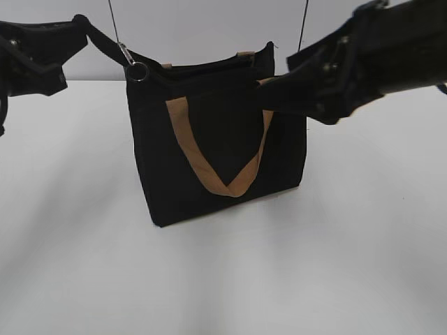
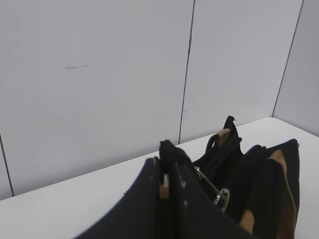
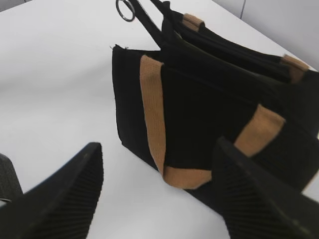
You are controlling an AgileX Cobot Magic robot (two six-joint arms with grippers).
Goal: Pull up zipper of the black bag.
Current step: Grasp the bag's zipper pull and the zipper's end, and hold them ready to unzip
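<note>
Standing upright on the white table (image 1: 84, 265), the black bag (image 1: 216, 167) has its zipper (image 1: 209, 70) along the top; left gripper (image 1: 77, 28) pinches a black strip by the silver ring (image 1: 138, 72), right gripper (image 3: 159, 194) spread wide.

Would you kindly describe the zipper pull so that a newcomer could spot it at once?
Find the black bag standing on the white table. At its top left corner, a black strap runs to the left gripper. The silver ring there is shiny metal against black fabric and tan handles.
</note>
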